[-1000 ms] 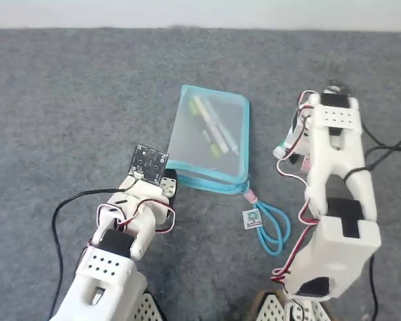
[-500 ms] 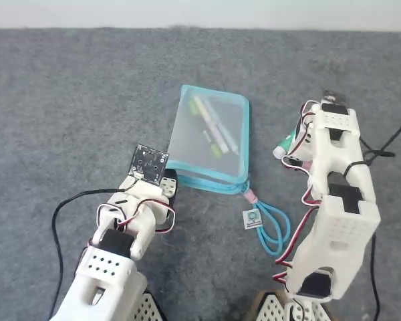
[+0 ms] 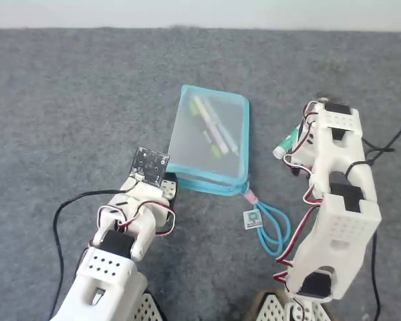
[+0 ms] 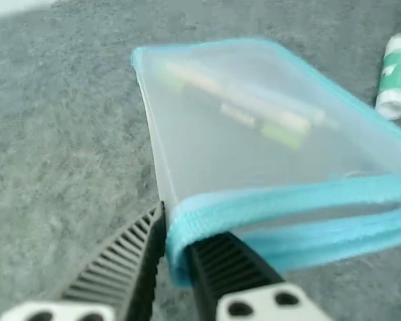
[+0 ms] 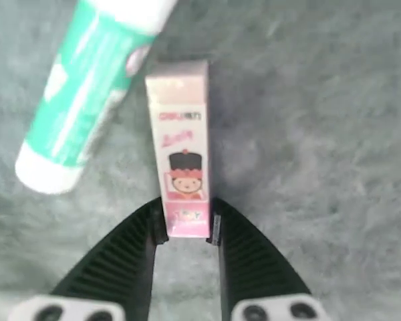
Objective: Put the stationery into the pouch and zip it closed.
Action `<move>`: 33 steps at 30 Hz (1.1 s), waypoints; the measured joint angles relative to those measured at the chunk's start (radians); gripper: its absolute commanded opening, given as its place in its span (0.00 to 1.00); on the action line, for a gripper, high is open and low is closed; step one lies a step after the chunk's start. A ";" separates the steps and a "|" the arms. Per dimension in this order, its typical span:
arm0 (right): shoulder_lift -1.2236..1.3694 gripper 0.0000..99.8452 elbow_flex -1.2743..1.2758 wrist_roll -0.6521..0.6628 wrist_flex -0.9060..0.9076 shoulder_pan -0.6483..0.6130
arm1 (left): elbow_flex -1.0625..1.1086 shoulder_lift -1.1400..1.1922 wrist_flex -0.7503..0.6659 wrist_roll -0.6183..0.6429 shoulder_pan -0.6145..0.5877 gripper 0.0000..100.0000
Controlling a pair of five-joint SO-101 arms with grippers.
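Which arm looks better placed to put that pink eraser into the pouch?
Right. The right gripper is closed on the end of the eraser, beside the glue stick; the left gripper is occupied pinching a corner of the pouch.

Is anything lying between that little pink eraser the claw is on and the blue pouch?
Yes: the green glue stick lies right beside the pink eraser, on the pouch side. Past it there is just bare carpet.
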 measured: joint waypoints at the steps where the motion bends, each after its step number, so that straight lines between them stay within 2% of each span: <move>1: 0.000 0.01 0.000 0.018 0.015 0.000 | 0.000 0.000 0.000 0.000 0.000 0.01; 7: -0.170 0.01 0.098 0.095 0.055 -0.006 | 0.002 0.000 0.000 0.000 0.000 0.01; 12: -0.477 0.01 0.328 0.242 0.057 -0.086 | 0.002 0.000 0.000 0.000 0.000 0.01; 17: -0.819 0.01 0.482 0.330 0.135 -0.155 | 0.002 0.000 -0.029 0.000 -0.002 0.01; 25: -1.180 0.01 0.526 0.473 0.350 -0.413 | 0.002 0.000 -0.031 0.025 -0.002 0.01; 30: -1.203 0.01 0.526 0.496 0.399 -0.640 | 0.002 0.000 -0.031 0.025 -0.002 0.01; 33: -1.157 0.01 0.526 0.488 0.400 -0.713 | 0.002 0.000 -0.031 0.026 -0.002 0.01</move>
